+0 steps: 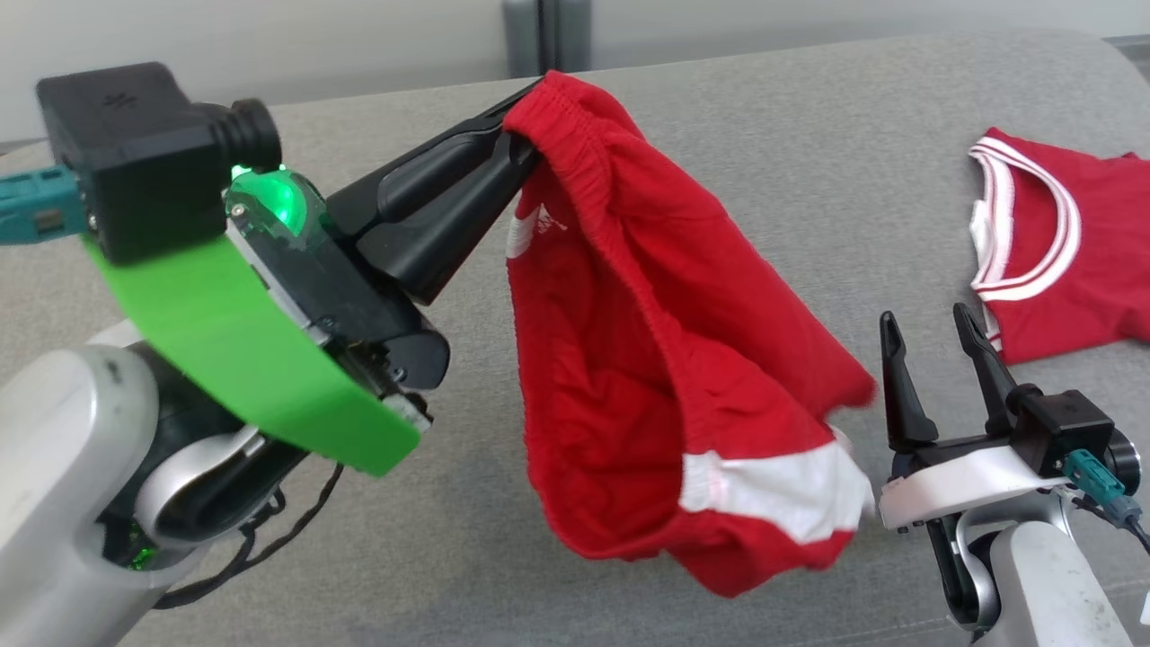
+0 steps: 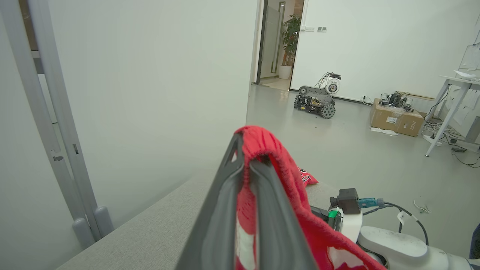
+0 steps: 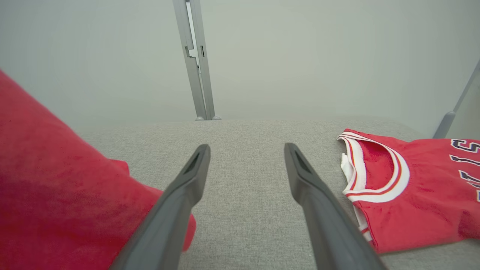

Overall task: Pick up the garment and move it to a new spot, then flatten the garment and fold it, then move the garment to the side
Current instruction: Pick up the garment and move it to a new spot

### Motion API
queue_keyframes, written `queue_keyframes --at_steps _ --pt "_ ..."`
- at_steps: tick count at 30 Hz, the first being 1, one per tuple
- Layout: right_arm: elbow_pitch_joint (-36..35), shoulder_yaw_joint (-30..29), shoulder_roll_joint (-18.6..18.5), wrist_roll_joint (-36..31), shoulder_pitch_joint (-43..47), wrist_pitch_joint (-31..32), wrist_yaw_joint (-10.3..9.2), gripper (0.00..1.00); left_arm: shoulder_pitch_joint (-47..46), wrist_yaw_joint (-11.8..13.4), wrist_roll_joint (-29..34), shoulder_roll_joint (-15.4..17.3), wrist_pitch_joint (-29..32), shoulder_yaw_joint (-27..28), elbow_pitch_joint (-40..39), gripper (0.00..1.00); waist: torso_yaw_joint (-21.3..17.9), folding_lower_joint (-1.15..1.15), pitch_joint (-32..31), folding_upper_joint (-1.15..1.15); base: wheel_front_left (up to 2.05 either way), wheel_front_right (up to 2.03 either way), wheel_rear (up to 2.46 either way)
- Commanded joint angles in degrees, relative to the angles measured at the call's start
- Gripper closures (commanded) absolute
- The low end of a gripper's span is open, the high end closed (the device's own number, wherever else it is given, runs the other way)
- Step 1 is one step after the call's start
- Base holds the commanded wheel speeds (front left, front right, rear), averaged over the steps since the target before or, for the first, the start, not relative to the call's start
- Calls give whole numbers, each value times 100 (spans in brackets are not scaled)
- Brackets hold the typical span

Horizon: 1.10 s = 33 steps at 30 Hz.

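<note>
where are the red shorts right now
In the head view the shorts hang mid-frame over the grey surface, pinched at the top by the left claw. The open right claw is just right of them, the jersey farther right.

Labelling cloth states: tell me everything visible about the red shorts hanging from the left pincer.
The red shorts look like soft knit jersey, with a gathered elastic waistband, a white band down the side of one leg and a small white mark near the waist. They hang crumpled, held up by the left pincer, shut on the waistband. Whether the low end touches the grey cushion is unclear. The open right pincer stands beside the white band, not gripping it.
</note>
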Motion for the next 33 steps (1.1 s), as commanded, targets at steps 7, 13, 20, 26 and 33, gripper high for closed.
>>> queue_keyframes --at_steps 7,13,20,26,33 --pt "-48 -46 139 77 124 -21 -11 0 764 66 -127 -394 -582 -184 2058 100 -948 0 -156 0 0 0 0" --pt "-14 49 171 85 149 -19 -11 0 1003 86 257 -526 -1408 -123 4507 100 -1166 0 -135 0 0 0 0" --pt "47 45 185 12 178 -20 -11 0 907 -10 273 -835 -2285 129 6403 0 -1080 0 -113 0 0 0 0" --pt "75 45 185 -33 175 -19 -11 0 982 -326 106 -1095 -2477 187 7129 0 -835 0 -177 0 0 0 0" --pt "-110 -186 127 -157 275 -20 -11 0 1305 -218 652 -992 -2807 517 6675 0 -464 0 -345 0 0 0 0"
